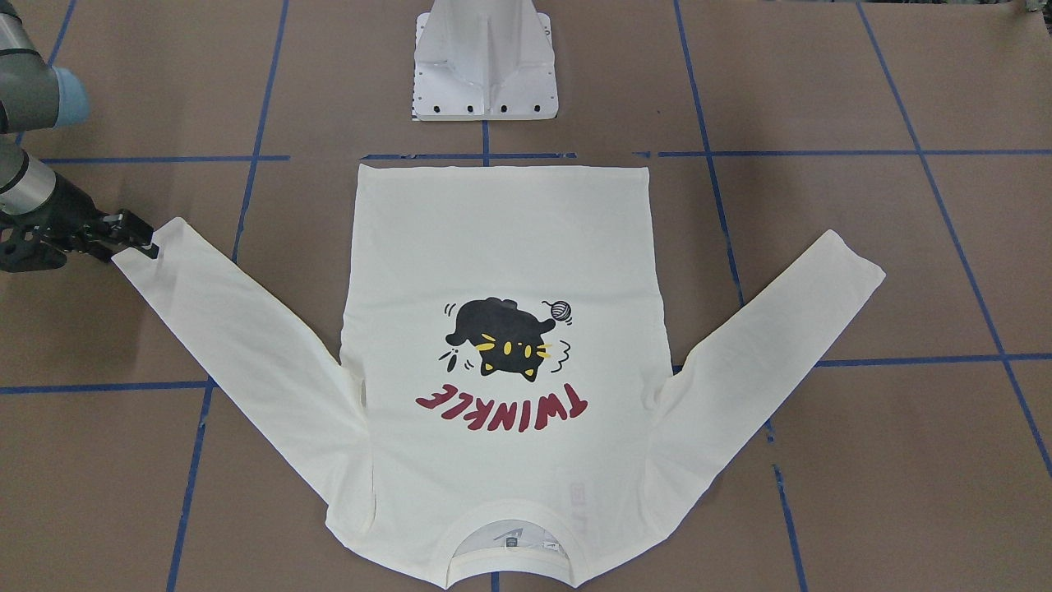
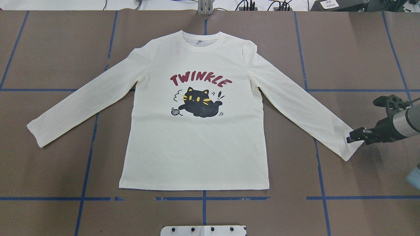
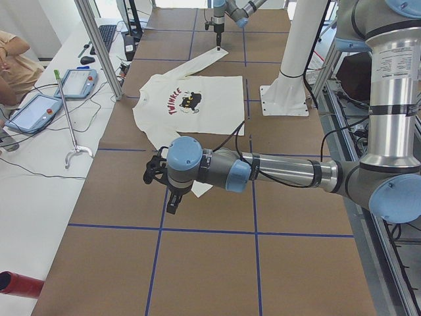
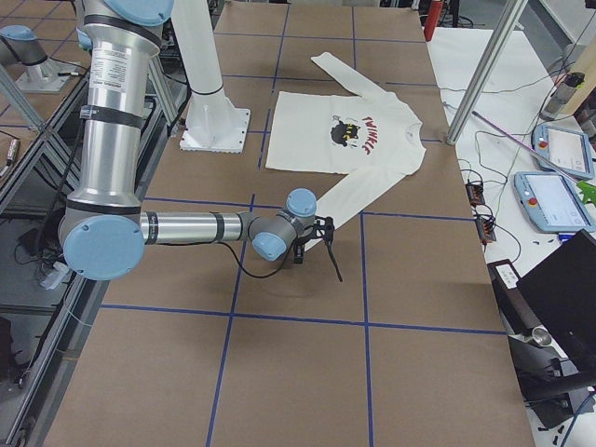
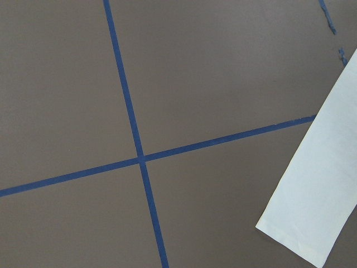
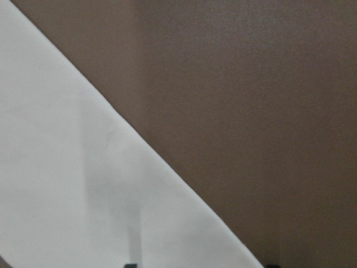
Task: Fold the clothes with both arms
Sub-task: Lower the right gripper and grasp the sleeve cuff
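Cream long-sleeved T-shirt (image 2: 197, 147): lying flat at the middle of the brown table (image 2: 49, 49), "TWINKLE" cat print facing up, collar pointing to 12 o'clock in the overhead view, sleeves spreading toward 8 and 4 o'clock.
Right gripper (image 2: 355, 135): sitting at the 4 o'clock cuff, fingers standing apart, gripping nothing.
Left gripper (image 3: 172, 203): hanging over the table near the 8 o'clock cuff; opening impossible to tell.

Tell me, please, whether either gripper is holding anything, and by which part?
Nothing appears held yet. The right gripper sits open at one cuff of the T-shirt; the other cuff lies flat, ungripped.
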`<state>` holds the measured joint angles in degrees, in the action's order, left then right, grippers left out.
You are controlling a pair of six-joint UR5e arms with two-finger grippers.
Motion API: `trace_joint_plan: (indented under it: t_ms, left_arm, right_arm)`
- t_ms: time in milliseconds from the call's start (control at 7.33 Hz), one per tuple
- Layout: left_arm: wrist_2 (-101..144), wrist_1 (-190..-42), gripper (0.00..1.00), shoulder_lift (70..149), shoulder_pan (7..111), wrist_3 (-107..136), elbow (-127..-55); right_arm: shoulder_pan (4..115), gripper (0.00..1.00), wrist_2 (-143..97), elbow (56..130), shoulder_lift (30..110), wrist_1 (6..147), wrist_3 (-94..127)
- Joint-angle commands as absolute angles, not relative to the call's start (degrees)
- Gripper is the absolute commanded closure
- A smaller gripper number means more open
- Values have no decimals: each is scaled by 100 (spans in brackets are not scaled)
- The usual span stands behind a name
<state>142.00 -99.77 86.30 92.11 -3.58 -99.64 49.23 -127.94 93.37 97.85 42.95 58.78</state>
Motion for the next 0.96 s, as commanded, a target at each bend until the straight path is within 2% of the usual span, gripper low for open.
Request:
trace_joint_plan:
  t_ms: [0,819]
  left_arm:
    - [14194,-9976,0,8622,9211,-360,-9976]
    - [14194,-9984,0,8622,9211,-360,-9976]
  right_arm:
    - [4966,100,-12858,9552,9852,4263,5968]
    - [5019,100,-12806,9827,10116,4263,5941]
